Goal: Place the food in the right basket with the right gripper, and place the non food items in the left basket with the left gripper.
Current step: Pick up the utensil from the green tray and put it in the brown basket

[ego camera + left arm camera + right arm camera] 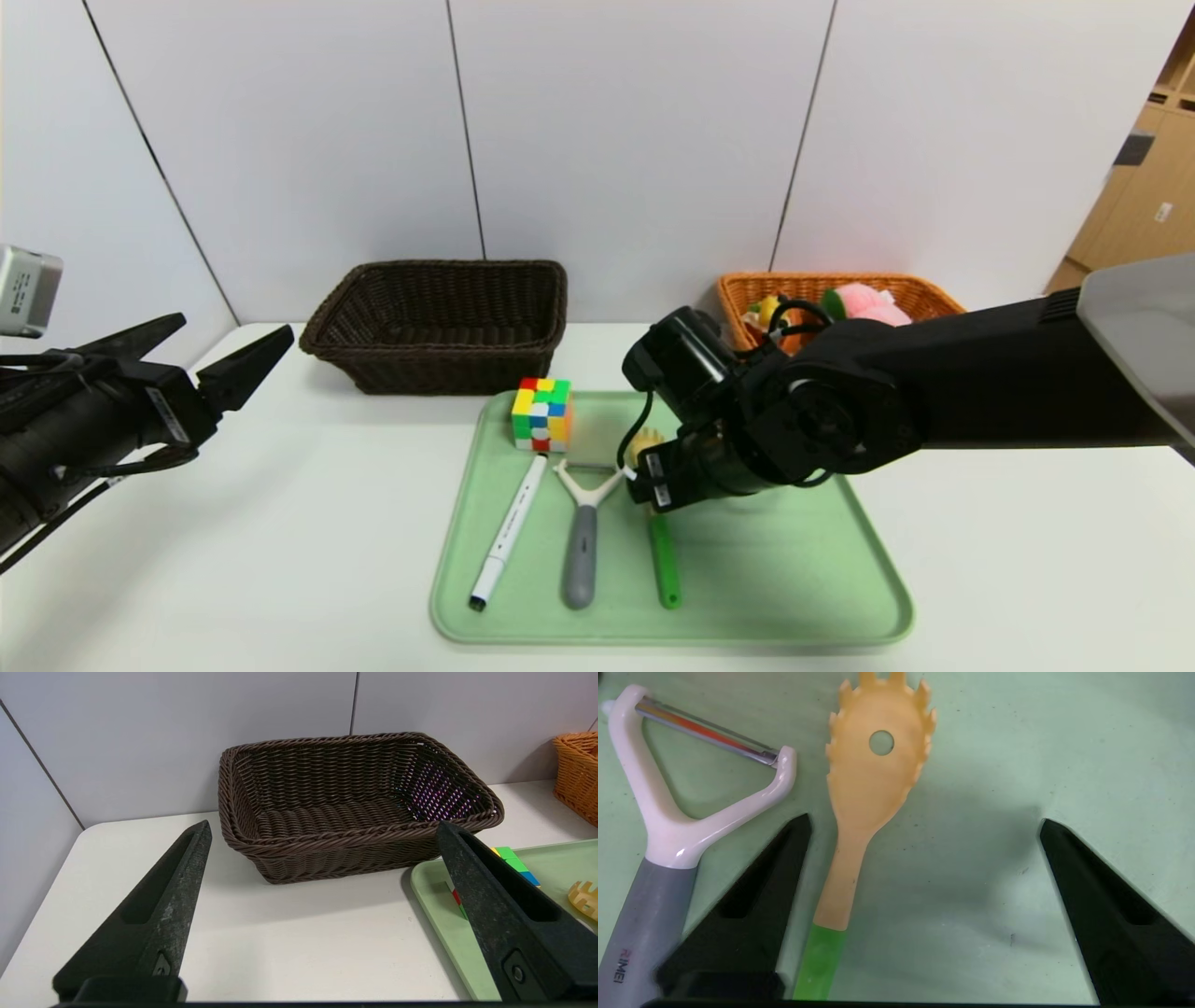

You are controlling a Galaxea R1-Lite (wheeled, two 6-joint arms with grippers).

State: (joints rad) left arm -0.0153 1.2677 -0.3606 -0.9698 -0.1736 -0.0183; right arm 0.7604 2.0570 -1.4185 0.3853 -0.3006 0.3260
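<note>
White table: right tool (924,826) gapes wide over the spork (873,779), well placed to take it; left tool (322,830), wide, stays idle.

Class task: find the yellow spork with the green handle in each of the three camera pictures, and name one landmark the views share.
Head view: the yellow spork lies on the pale green tray, beside the peeler, its head mostly hidden by the right gripper.
Left wrist view: only its toothed head shows, at the edge.
Right wrist view: centre, between the open fingers.
Shared landmark: the tray.
</note>
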